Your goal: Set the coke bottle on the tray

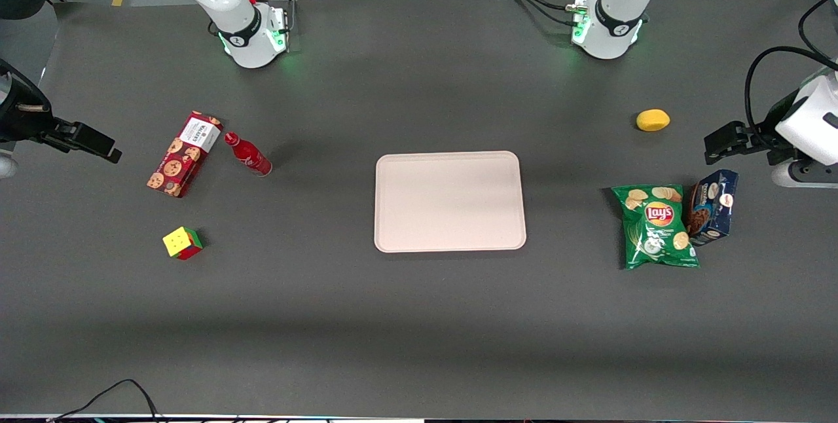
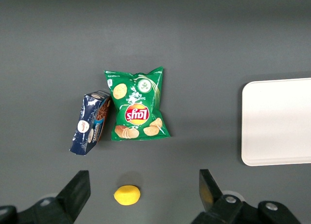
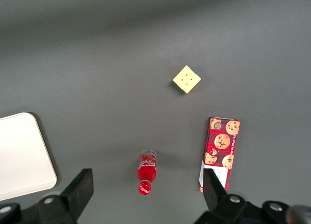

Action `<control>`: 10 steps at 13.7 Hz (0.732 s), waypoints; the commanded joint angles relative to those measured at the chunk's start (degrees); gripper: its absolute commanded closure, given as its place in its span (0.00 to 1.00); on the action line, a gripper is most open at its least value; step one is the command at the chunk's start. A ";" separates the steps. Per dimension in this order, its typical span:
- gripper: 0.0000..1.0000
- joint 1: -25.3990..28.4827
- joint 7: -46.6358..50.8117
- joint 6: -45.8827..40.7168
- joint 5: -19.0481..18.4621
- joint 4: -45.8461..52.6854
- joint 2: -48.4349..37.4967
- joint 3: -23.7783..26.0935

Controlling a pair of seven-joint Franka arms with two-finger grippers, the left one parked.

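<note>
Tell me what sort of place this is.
Likely a robotics lab: arm bases bolted to a dark matted table, test props like a coke bottle and tray, cables at the edge. The right hand hovers open above the bottle.

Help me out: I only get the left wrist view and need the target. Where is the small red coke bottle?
Observer: The slim red coke bottle sits toward the working arm's end of the table, beside a red cardboard cookie box.
Operator: Anything else near it?
Observer: A multicoloured puzzle cube, nearer the front camera than the bottle and apart from it.
Operator: And the working pincer?
Observer: The right arm's pincer hangs open at that same end, holding nothing and clear of the bottle.
</note>
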 commanded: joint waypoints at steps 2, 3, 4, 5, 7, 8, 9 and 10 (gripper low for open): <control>0.00 -0.49 -0.76 -0.17 1.20 0.34 -0.44 0.02; 0.00 -0.57 -0.76 -0.17 1.20 0.43 -0.26 0.02; 0.00 -0.58 -0.76 -0.17 1.20 0.60 -0.17 0.02; 0.00 -0.66 -0.93 -0.17 1.20 0.60 -0.09 0.02; 0.00 -0.66 -1.63 -0.17 1.20 0.52 0.09 -0.07; 0.00 -0.66 -1.72 -0.17 1.11 0.52 0.09 -0.07; 0.00 -0.66 -1.73 -0.17 1.11 0.43 0.09 -0.07; 0.00 -0.66 -1.73 -0.17 1.03 0.43 0.09 -0.07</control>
